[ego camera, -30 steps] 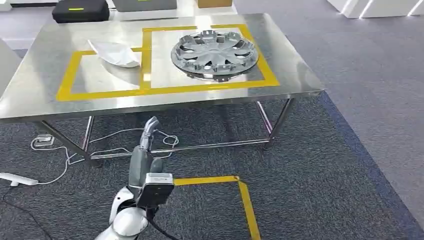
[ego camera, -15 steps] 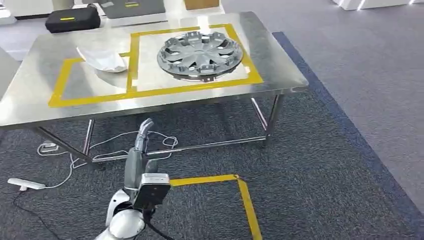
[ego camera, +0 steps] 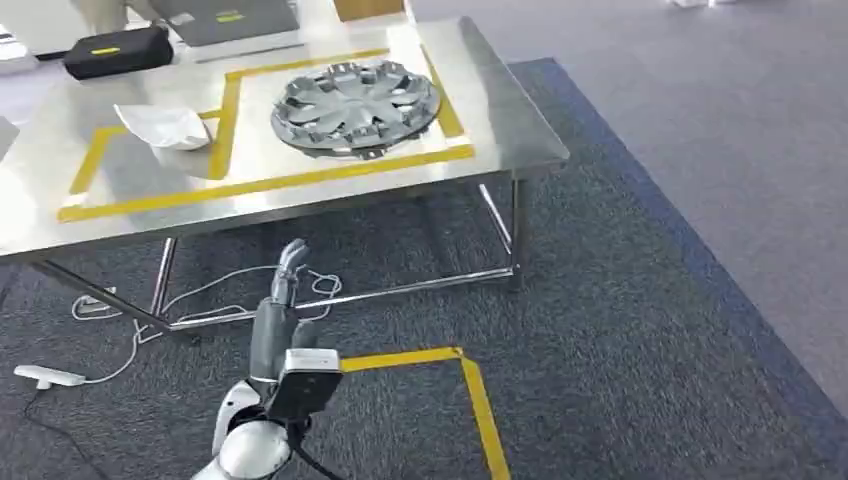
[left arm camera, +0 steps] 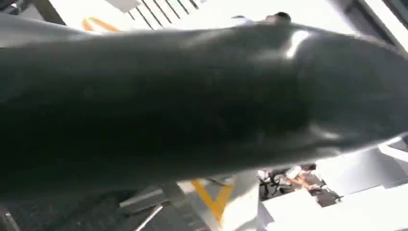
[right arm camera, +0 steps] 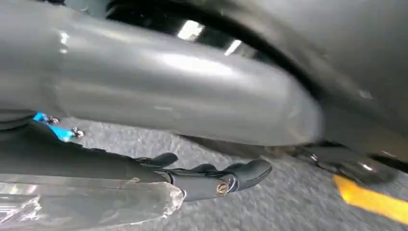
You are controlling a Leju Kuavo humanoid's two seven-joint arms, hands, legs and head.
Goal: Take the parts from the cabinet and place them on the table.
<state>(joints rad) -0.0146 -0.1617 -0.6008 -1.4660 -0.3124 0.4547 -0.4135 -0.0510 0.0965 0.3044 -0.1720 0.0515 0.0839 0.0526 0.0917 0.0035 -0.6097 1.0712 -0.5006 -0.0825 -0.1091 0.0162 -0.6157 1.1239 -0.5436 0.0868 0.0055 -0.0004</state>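
Where the left hand [ego camera: 283,300] hangs over carpet, fingers straight and together, it holds nothing. Right hand [right arm camera: 211,179] blurred, fingers extended, empty; hubcap [ego camera: 355,104] and white part [ego camera: 163,126] rest on the table [ego camera: 505,120].

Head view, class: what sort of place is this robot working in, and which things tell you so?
Probably a robot test or demonstration workshop. A steel table marked with yellow tape boxes holds a car wheel cover, and yellow tape marks a standing spot on the grey carpet.
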